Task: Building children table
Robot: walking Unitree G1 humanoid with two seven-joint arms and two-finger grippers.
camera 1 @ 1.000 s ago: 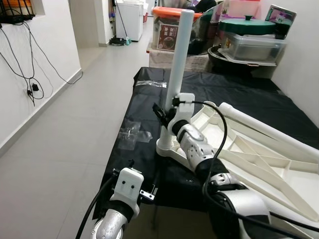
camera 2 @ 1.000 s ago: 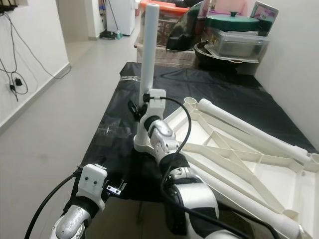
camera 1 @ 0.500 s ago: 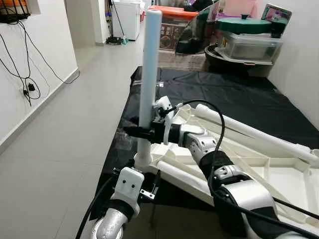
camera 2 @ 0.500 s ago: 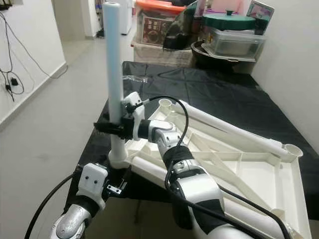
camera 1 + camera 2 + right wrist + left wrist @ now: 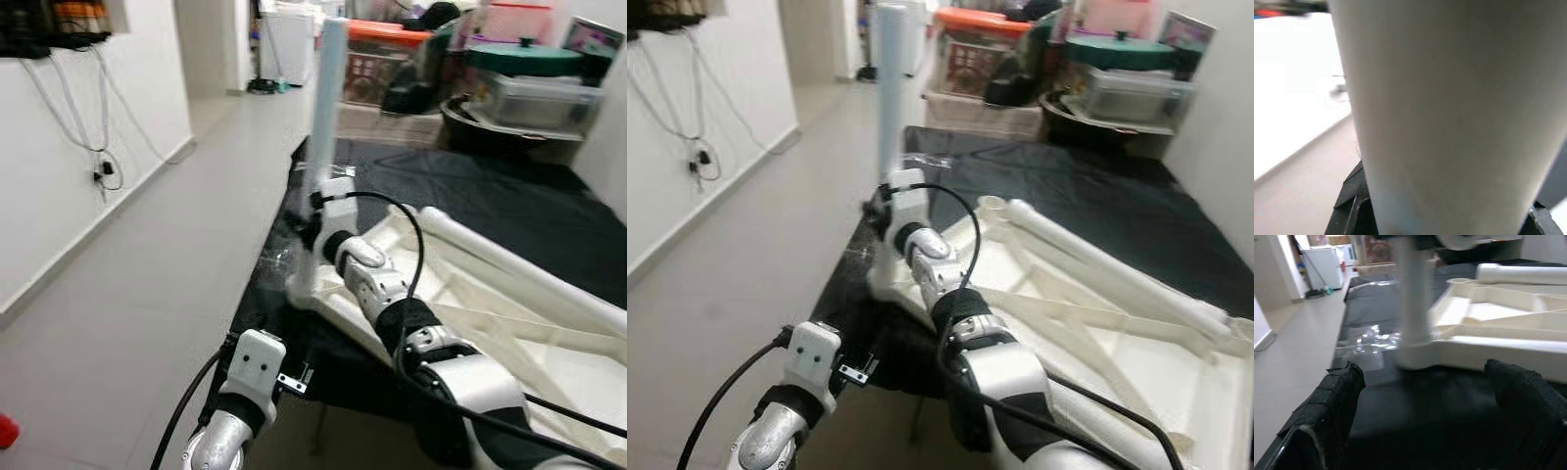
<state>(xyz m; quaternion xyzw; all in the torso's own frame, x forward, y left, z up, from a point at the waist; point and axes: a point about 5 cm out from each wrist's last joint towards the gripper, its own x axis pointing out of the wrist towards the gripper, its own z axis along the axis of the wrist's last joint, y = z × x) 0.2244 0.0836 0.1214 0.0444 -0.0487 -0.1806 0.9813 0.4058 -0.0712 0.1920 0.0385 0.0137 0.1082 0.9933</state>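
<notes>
Smooth matt white plastic forms the upright leg (image 5: pixel 327 108) and the overturned tabletop (image 5: pixel 509 323). Glossy, creased black sheeting covers the table (image 5: pixel 1087 186). The floor (image 5: pixel 157 284) is smooth pale tile.

No lettering here can be read. The clear storage box (image 5: pixel 982 67) with the orange lid at the far end of the table carries a dark printed label, but it is too blurred to make out.
</notes>
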